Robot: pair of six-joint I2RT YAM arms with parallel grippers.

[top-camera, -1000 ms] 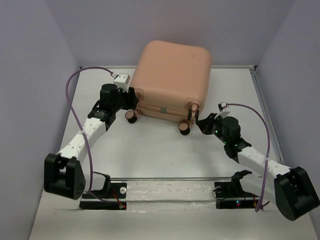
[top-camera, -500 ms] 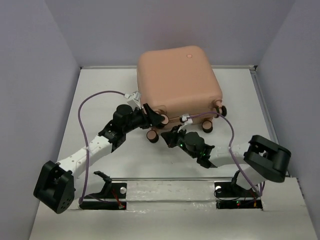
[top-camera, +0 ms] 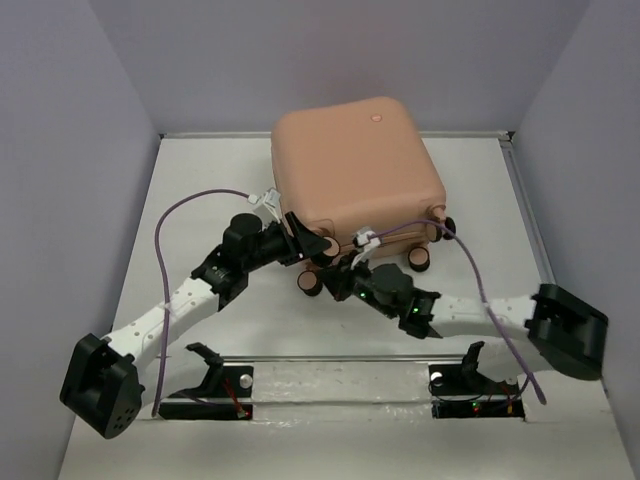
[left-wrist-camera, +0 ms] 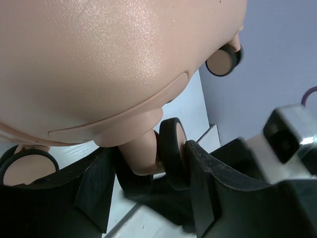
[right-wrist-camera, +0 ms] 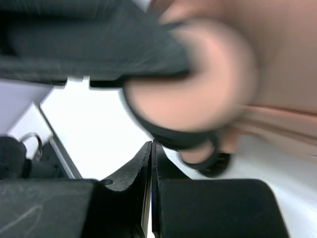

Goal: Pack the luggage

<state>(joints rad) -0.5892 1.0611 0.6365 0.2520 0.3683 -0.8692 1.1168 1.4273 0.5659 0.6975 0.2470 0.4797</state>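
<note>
- The left jaws straddle one wheel (left-wrist-camera: 171, 153) of the luggage (left-wrist-camera: 99, 59). One finger (left-wrist-camera: 200, 188) presses the black tyre, and the grip looks clamped, though the far side is partly hidden.
- The right jaws are clenched tight on nothing, their tips just under a blurred wheel (right-wrist-camera: 183, 94).
- The left arm (top-camera: 180, 300) and right arm (top-camera: 470, 308) reach in from the near edge and meet at the case's wheeled end.
- The luggage lies closed, peach shell up, on the desk (top-camera: 480, 200) toward the far wall, wheels facing the arms.

Plain lavender walls (top-camera: 60, 150) enclose a white table (top-camera: 190, 180) under soft, even light
</note>
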